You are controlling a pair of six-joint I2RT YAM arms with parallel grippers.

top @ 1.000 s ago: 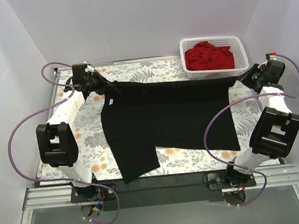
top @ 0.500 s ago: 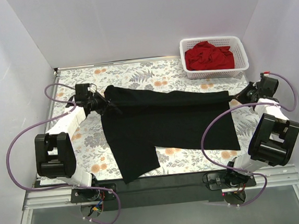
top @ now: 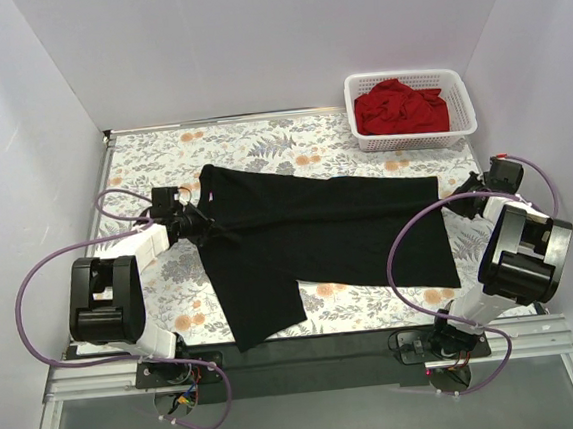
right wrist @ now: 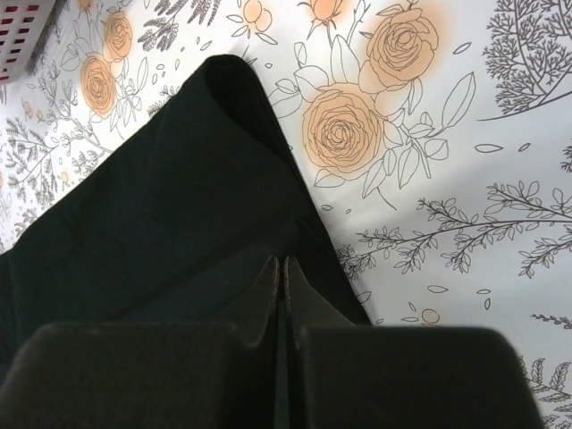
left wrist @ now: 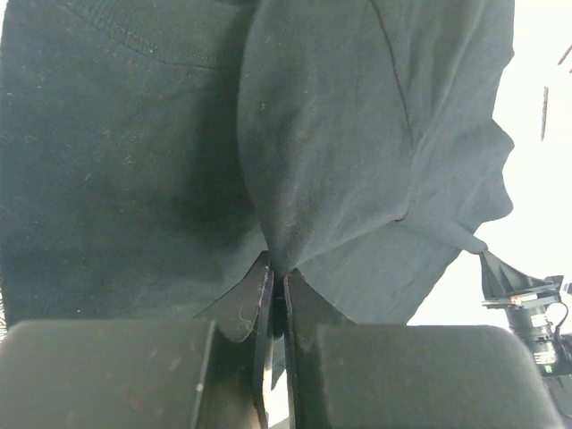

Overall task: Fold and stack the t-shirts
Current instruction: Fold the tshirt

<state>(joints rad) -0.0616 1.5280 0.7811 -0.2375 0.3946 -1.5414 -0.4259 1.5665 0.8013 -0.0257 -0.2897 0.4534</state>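
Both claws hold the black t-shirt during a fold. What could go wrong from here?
1. The left claw pinches only a small bunch of the black t-shirt; the cloth may slip out.
2. The shirt lies wrinkled and slanted near that claw, while the right claw holds a flat edge, so the fold may end crooked.
3. Its near corner reaches the edge of the table and could slide off.

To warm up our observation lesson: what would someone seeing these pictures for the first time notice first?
A black t-shirt lies stretched across the middle of the flowered table, pinched at its left end by the left gripper and at its right end by the right gripper. A bright red t-shirt sits crumpled in a white basket at the far right corner.
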